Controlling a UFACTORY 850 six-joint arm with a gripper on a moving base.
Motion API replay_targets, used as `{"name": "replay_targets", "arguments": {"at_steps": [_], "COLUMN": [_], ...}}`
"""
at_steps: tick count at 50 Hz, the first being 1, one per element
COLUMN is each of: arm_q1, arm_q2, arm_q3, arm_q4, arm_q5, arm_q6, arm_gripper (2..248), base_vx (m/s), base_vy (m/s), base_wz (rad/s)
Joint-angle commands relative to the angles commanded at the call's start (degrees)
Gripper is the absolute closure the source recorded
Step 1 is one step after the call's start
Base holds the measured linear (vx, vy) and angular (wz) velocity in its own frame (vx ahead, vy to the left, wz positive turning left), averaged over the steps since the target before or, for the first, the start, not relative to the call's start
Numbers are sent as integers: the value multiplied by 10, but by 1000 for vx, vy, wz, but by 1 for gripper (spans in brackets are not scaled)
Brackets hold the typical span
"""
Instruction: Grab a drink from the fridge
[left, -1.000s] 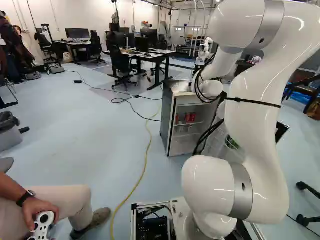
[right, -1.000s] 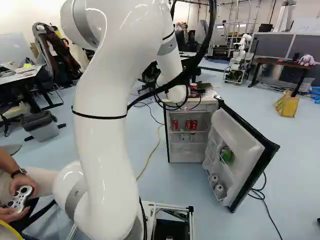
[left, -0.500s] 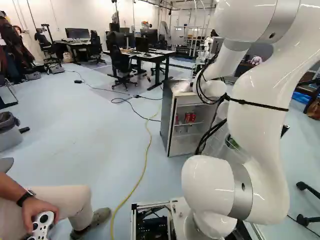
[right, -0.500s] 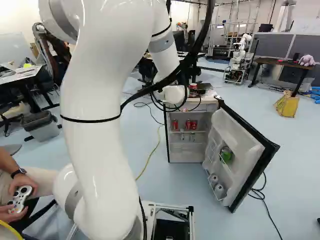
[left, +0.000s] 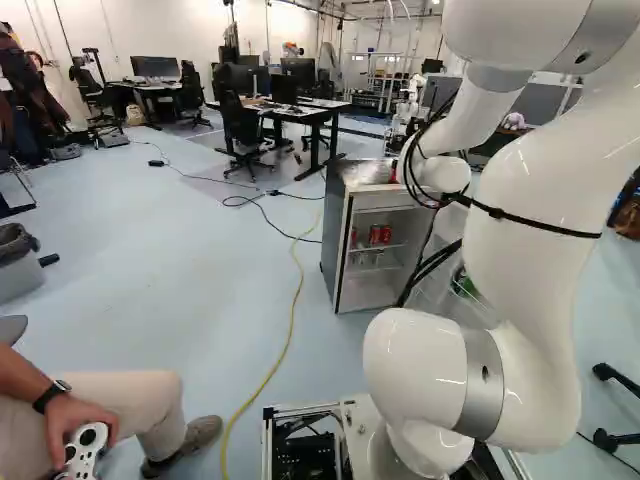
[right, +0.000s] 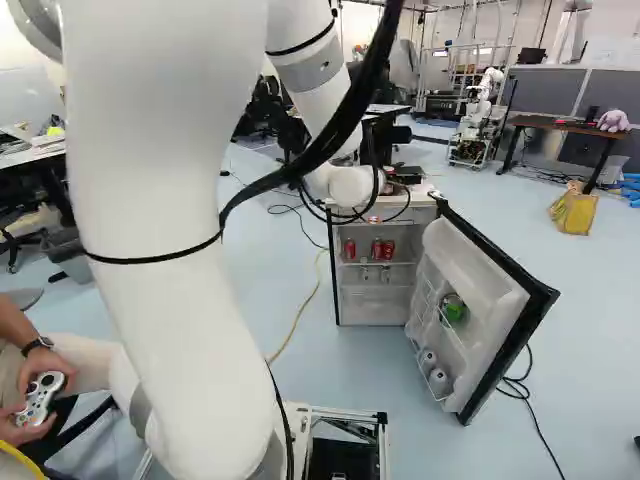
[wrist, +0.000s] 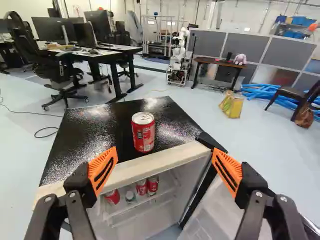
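In the wrist view my gripper (wrist: 165, 167) stands open, its orange-padded fingers wide apart and nothing gripped. Ahead of it, a red can (wrist: 143, 132) stands upright on the black top of the fridge (wrist: 95, 122). Below that top, red cans (wrist: 152, 184) and a pale can (wrist: 130, 196) are on an inside shelf. The right base view shows the same shelf with several red cans (right: 388, 250). The fridge door (right: 480, 285) stands open, holding a green item (right: 453, 309) and silvery cans (right: 438, 380). My arm hides the gripper's fingertips in the base views.
Desks (left: 315, 112) and office chairs stand behind the fridge. Another robot (right: 478, 115) is farther back. Cables lie on the floor, including a yellow one (left: 290, 335). A yellow bag (right: 575, 208) sits beyond the door.
My arm's upper links have swung, rightward in the left base view and leftward in the right base view. The wrist has shifted slightly, uncovering the top can in the left base view.
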Motion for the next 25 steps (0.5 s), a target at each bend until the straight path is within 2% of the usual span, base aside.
{"name": "replay_targets", "arguments": {"at_steps": [25], "arm_q1": [-46], "arm_q2": [45], "arm_q3": [16], "arm_q4": [30], "arm_q5": [-61], "arm_q6": [0], "arm_gripper": [3], "base_vx": [0], "base_vy": [0], "base_wz": [0]}}
